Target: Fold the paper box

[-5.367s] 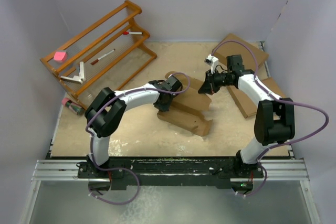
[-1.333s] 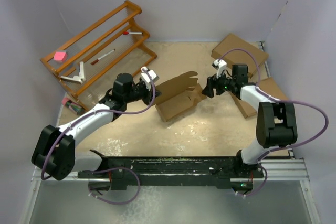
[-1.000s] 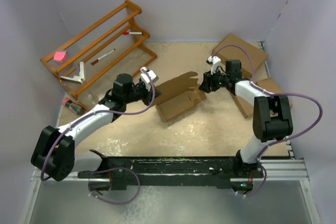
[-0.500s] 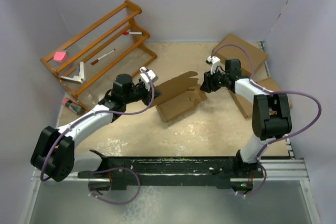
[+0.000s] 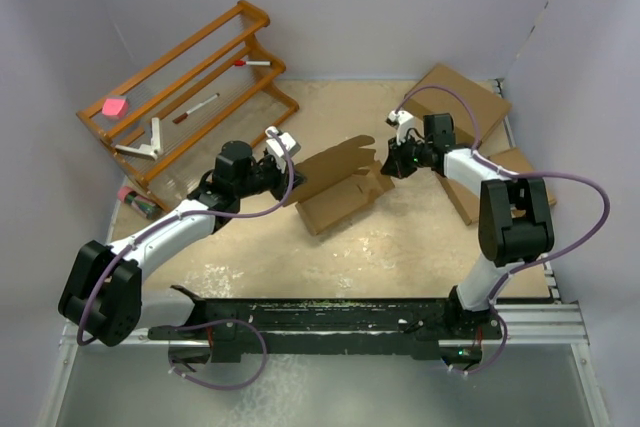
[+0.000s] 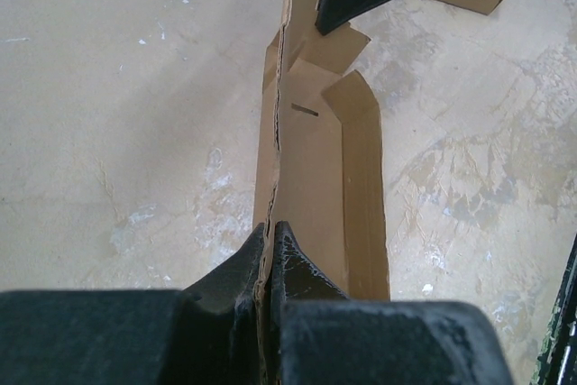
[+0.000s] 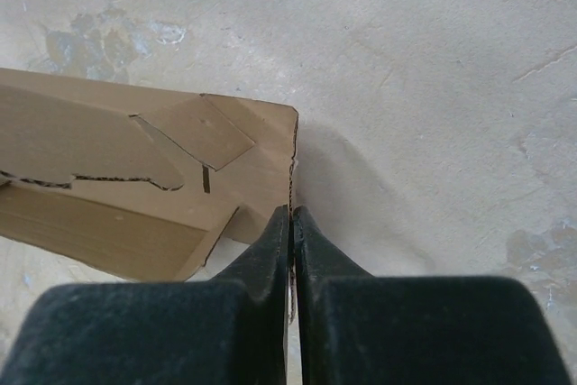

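Paper box: the cut cardboard sheet sits in the middle of the table, strung between the two arms. Its far long edge is lifted and its near part slopes down to the tabletop.
Left gripper: the left gripper is clamped tight on the left end of the raised edge. In its own camera the left gripper has the thin cardboard running up from between its fingers.
Right gripper: the right gripper is pinched narrow at the sheet's right end. Up close, the right gripper has the corner edge of a flap running down into the slit between its fingers.
Flaps: notched flaps and a short slot show near the right end.
Wooden rack: the wooden rack stands at the far left, with a pink block and two pens on it.
Other boxes: flat brown boxes lie at the far right, well apart from the sheet.
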Controlling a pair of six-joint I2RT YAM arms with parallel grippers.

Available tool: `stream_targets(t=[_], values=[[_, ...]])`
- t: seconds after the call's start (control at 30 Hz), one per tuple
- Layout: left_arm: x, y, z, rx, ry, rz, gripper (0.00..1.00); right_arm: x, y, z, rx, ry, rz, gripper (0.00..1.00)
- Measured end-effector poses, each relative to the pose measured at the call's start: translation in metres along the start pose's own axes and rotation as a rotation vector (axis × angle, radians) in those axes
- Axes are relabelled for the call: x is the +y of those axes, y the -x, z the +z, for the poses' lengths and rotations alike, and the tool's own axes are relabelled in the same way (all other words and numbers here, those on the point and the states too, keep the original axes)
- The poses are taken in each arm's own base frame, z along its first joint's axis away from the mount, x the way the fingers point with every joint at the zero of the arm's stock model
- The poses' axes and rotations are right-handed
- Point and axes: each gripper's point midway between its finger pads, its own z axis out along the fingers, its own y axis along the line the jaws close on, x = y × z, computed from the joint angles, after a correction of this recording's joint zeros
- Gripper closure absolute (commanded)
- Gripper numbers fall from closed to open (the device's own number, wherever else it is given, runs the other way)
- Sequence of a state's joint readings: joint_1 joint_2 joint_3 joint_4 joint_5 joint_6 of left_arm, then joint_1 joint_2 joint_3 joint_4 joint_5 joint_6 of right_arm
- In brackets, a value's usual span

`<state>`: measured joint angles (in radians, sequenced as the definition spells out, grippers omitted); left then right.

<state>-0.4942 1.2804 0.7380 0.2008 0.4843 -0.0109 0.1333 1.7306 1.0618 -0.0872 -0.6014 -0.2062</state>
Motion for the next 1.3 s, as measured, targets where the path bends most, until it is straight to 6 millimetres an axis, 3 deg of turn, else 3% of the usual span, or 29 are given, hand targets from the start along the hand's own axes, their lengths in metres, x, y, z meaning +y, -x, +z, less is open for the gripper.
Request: stream_targets(t=[0.17,0.5,1.07,1.3], values=[[0.002,-0.001,0.0,0.003,0.013,-0.01,0.96,0.005,0.006,-0.004,-0.019,0.016,-0.016,1.0],[0.008,-0.002,-0.001,0.006,0.057,-0.063,0.96,0.033,0.038,-0.032,-0.131,0.081,-0.124,1.0],[0.014,0.002,0.011,0.018,0.07,-0.129,0.96,0.06,0.032,-0.019,-0.105,0.139,-0.185,1.0],[0.015,0.014,0.01,0.03,0.062,-0.069,0.96,0.059,0.028,-0.014,-0.091,0.138,-0.17,0.85]])
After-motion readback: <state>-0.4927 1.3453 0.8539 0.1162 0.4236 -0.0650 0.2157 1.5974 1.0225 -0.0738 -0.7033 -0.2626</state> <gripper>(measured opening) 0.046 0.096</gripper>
